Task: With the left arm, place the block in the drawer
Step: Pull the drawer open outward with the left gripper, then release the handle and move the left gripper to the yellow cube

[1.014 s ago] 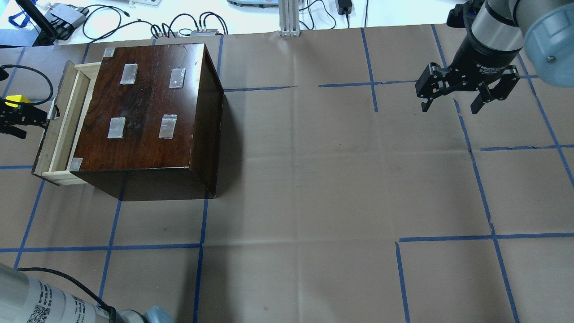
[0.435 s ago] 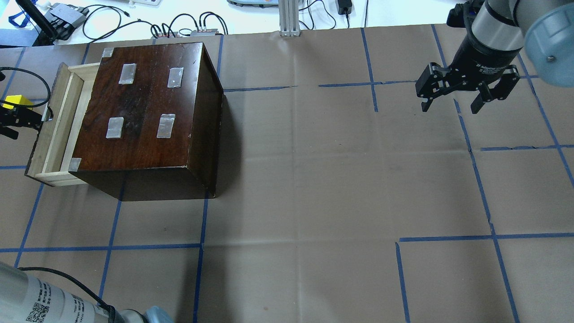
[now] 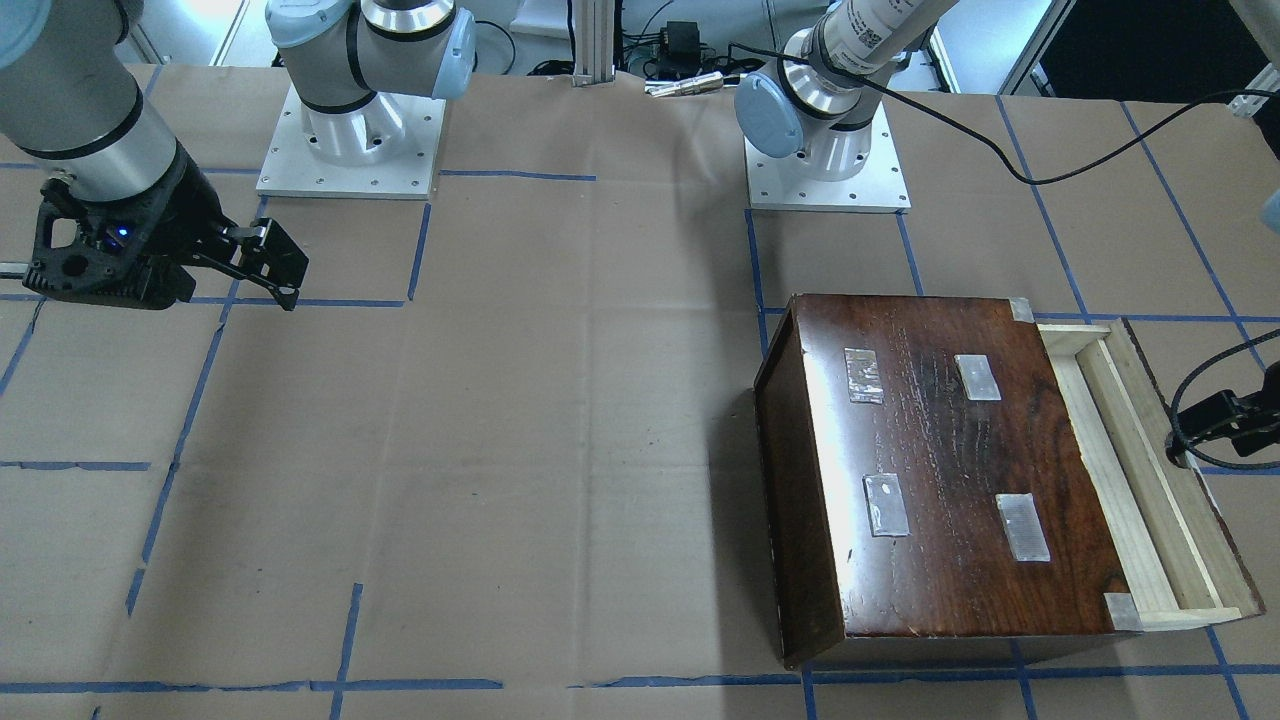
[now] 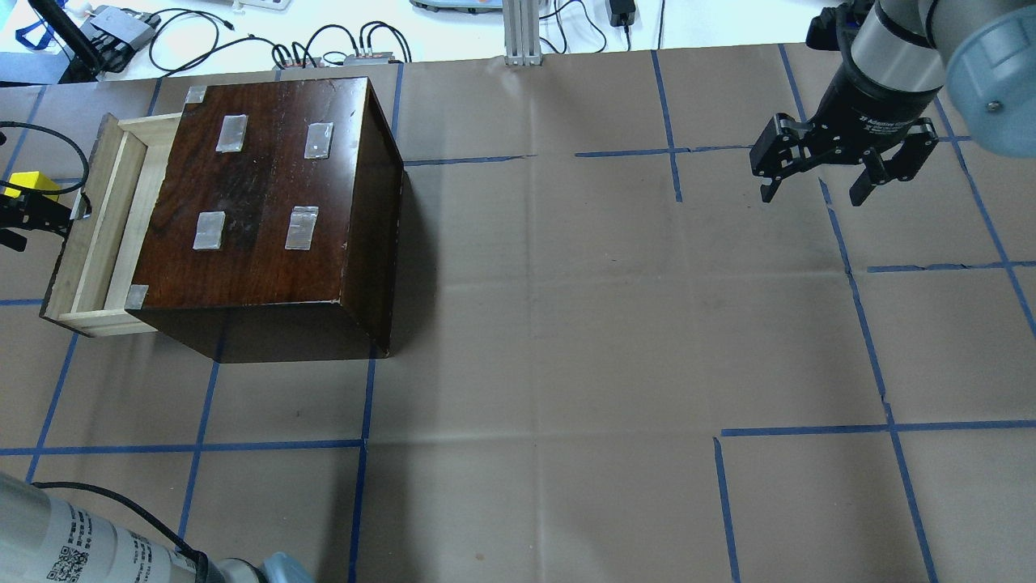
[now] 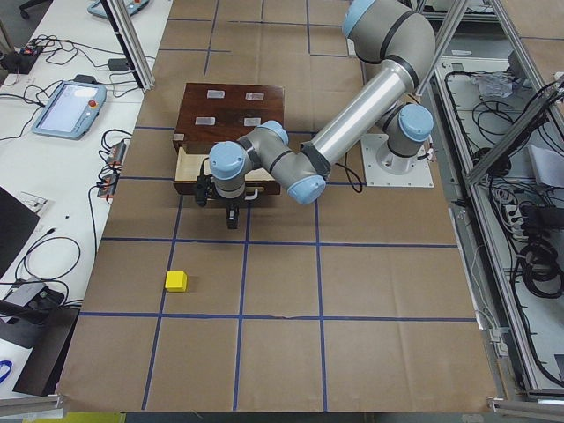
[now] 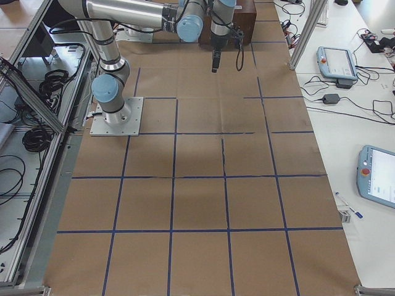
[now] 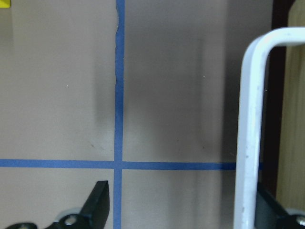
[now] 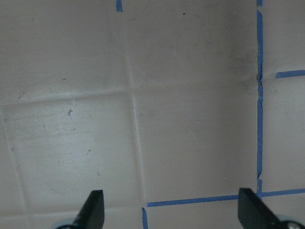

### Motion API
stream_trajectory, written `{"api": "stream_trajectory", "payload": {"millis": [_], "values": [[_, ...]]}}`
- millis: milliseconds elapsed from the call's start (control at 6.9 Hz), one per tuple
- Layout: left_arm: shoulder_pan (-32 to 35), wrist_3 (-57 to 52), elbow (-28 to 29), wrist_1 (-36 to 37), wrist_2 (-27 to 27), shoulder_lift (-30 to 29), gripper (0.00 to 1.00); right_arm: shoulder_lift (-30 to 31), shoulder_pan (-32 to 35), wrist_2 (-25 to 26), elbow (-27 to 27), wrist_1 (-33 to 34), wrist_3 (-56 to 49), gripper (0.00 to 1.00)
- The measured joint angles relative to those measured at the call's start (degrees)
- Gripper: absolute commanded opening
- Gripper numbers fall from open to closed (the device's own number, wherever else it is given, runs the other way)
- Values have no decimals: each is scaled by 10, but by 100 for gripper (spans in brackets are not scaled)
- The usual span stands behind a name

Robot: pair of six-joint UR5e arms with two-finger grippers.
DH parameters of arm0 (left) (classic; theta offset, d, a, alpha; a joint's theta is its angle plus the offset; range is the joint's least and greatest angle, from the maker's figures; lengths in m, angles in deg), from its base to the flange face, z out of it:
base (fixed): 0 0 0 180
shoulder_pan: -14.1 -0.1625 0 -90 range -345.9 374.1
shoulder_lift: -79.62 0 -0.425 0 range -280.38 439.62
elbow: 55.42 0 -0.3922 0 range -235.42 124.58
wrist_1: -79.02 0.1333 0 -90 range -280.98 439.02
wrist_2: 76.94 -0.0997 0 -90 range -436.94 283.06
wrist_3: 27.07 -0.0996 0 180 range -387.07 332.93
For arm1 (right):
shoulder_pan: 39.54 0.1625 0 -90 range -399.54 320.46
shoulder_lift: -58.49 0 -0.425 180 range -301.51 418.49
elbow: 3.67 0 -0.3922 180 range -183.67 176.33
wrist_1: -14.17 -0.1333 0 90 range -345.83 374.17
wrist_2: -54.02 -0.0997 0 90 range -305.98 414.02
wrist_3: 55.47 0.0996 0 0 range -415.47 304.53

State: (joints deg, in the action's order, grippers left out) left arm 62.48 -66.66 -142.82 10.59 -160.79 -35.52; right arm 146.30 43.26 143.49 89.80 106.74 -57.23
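- Exterior front-facing: the dark box (image 3: pixel 940 470) stands on the table (image 3: pixel 560 420) with tape patches (image 3: pixel 865 375) on its top. The drawer (image 3: pixel 1140 470) is drawn partway out of the box on the view's right, showing its pale wood tray. The left gripper (image 3: pixel 1205 425) sits against the drawer's front panel at about mid-length. Its finger state cannot be read here. The right gripper (image 3: pixel 285 275) hangs over paper at the table's other end, well apart from the box, fingers released.
- Overhead exterior: the block (image 4: pixel 28 185) lies on the table outside the drawer, beyond the front panel, at the frame's left edge just past the left gripper.
- Exterior left: the block rests alone inside a taped square, well apart from the drawer and the left arm (image 5: pixel 352 123). The left gripper points down at the drawer front.
- Exterior right: the right gripper hangs above the paper short of the box. It is too small for finer detail.
- Left wrist-mounted: fingers spread wide, clasping nothing. A white handle (image 7: pixel 250 133) stands just inside one finger, and I cannot tell whether they touch. A yellow corner of the block shows at top left.
- Right wrist-mounted: fingers wide apart over paper and blue tape lines (image 8: pixel 259 95).
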Motion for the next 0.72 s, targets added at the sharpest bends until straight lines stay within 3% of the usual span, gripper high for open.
{"api": "stream_trajectory", "payload": {"millis": [725], "values": [[0, 1, 13, -7, -2, 12, 98, 0, 0, 0, 0, 1, 0, 100]]}}
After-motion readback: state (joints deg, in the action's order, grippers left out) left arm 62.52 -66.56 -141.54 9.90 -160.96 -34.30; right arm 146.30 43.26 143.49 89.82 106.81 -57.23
